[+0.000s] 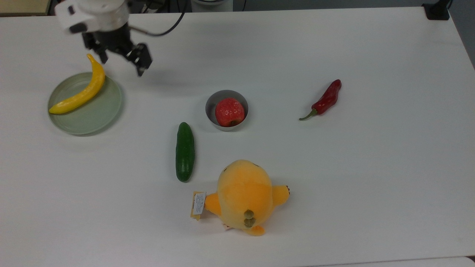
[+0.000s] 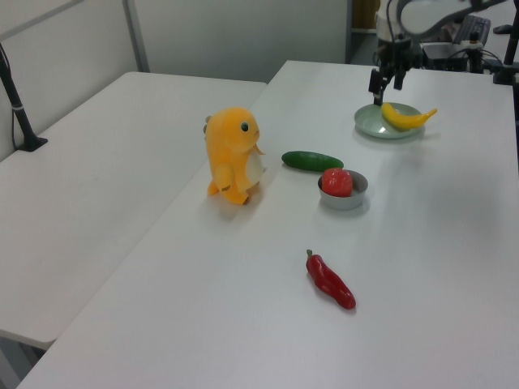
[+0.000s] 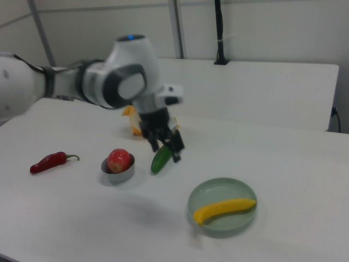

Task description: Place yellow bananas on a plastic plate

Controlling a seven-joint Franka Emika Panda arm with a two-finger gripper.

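Your white worktop (image 1: 334, 178) carries everything here. In the top view, take the grey bowl as the centre of the clock.

The arm (image 3: 82, 82) reaches in from the right view's left, its white and grey housing above the surface. The orange-yellow plush toy (image 1: 245, 196) stands at about 6 o'clock from the bowl, near the front edge of the top view, with a paper tag at its side.

The plastic plate (image 1: 89, 115), pale green and round, sits well out at 9 o'clock. You can see the yellow banana (image 1: 79, 94) lying on it, free of the tool: the body crosses the plate's upper half, and the thin stem end pokes past the rim at 12 o'clock of the plate. In the right view the same fruit (image 3: 223, 210) lies across the dish (image 3: 218, 194).

The tool (image 1: 120, 63) hangs above bare worktop at roughly 1 o'clock from the plate, just beside the stem, holding nothing, its two black fingers spread apart.

The dark green cucumber (image 1: 184, 152) lies at 7 o'clock from the bowl, near it but not touching. The red chilli (image 1: 326, 99) rests well apart at 3 o'clock. The grey bowl (image 1: 211, 102) holds a red apple (image 1: 229, 112).
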